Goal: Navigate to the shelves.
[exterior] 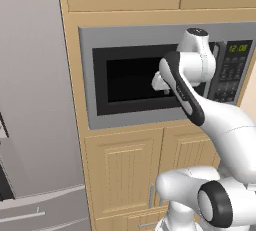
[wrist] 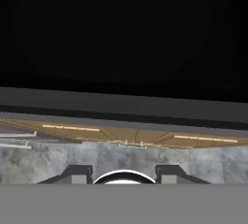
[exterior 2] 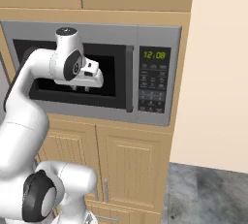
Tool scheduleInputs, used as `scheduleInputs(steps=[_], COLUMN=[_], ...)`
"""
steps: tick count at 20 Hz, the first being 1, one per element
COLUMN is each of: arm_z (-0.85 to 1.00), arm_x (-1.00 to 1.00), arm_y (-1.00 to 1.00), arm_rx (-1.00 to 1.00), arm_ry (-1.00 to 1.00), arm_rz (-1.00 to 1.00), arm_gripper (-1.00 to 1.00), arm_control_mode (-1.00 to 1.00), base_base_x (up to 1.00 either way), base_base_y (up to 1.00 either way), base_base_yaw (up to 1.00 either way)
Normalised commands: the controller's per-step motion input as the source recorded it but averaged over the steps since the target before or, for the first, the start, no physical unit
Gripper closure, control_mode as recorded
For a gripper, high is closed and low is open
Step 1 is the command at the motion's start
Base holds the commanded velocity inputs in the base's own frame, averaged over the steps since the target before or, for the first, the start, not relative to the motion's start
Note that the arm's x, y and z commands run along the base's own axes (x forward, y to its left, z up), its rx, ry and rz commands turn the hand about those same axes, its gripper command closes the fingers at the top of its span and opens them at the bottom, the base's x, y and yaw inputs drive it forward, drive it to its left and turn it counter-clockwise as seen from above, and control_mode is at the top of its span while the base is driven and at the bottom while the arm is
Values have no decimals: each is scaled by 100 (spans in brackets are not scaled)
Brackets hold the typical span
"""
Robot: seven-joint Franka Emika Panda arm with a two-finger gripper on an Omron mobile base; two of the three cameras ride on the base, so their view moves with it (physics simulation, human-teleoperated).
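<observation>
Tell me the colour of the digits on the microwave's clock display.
Green, on the dark clock display of the microwave; clearest in the right base view.

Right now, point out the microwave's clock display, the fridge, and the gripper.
microwave clock display [exterior 2: 154, 54], right base view, on the green digits above the keypad.
fridge [exterior: 35, 100], left base view, on its flat grey door panel.
gripper [exterior 2: 81, 88], right base view, between the two short dark fingertips, in front of the microwave window.

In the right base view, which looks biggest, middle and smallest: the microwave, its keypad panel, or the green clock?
Largest to smallest:
1. microwave
2. keypad panel
3. green clock
</observation>
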Motion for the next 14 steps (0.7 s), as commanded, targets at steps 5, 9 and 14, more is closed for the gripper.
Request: scheduleInputs(steps=[5, 9, 14], arm_z=[0, 0, 0], arm_x=[-51, -100, -93], arm_y=[-13, -6, 0], arm_rx=[0, 0, 0], arm_ry=[0, -5, -13], arm_rz=[0, 5, 7], arm_gripper=[-100, -100, -100], arm_control_mode=[-100, -100, -100], base_base_x=[0, 0, 0], base_base_y=[0, 0, 0], base_base_yaw=[0, 0, 0])
